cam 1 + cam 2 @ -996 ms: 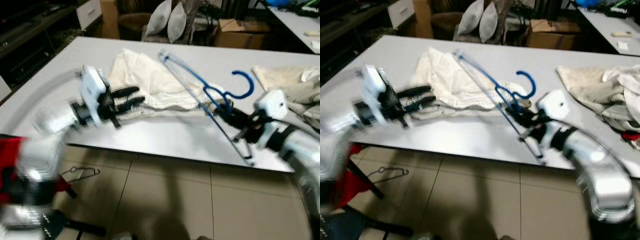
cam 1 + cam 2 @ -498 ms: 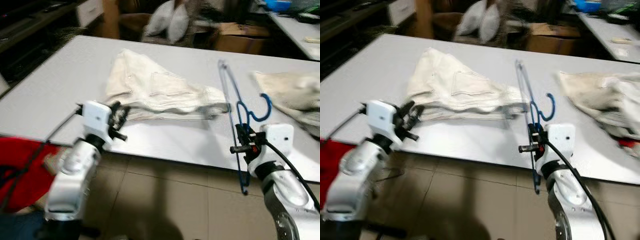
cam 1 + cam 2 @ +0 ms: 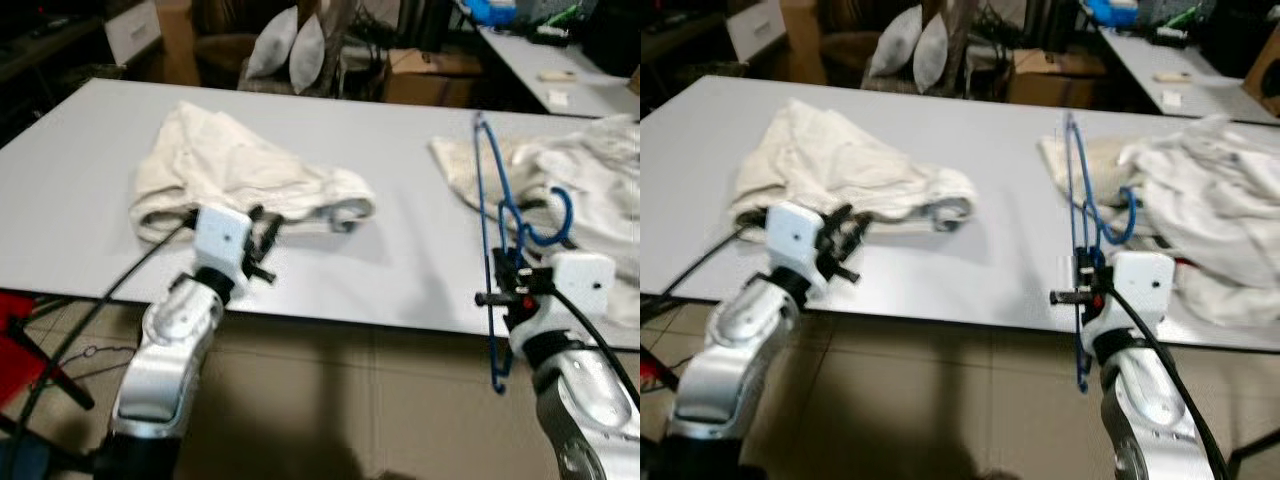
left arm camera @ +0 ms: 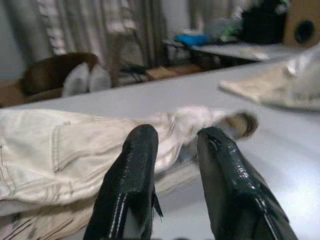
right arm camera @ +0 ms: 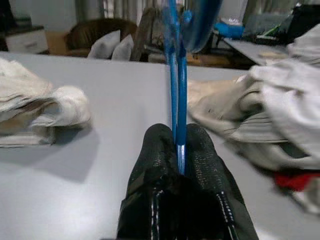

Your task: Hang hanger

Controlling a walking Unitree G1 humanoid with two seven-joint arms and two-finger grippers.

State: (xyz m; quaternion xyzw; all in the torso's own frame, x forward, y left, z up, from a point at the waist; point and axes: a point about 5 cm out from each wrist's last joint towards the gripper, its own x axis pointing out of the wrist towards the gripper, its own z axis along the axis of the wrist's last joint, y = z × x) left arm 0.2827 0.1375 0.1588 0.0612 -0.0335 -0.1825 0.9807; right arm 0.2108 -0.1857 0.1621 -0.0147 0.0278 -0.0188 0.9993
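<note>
Grey table (image 3: 90, 190) spans the scene ahead of me, its near edge just in front of both arms. On it: a folded cream garment (image 3: 225, 170) toward my left and a heap of pale laundry (image 3: 1200, 220) toward my right, well apart from each other.

Blue hanger (image 3: 497, 215) is off the table surface, held roughly edge-on to the head camera, hook curling toward the laundry heap, lower end hanging below the table edge. Right gripper (image 5: 179, 146) has its fingers pressed together on the hanger's blue wire; the right wrist view shows the wire running up from between the fingertips.

Left gripper (image 4: 172, 145) sits at the near table edge, just short of the cream garment, fingers spread with a gap and nothing between them.

Progress, my reading: the pickup is done, since the hanger is secured and lifted. The hanging itself is not yet done. I see no rail, rod or hook to hang it on, so I judge that finding one and carrying the hanger there remain.
</note>
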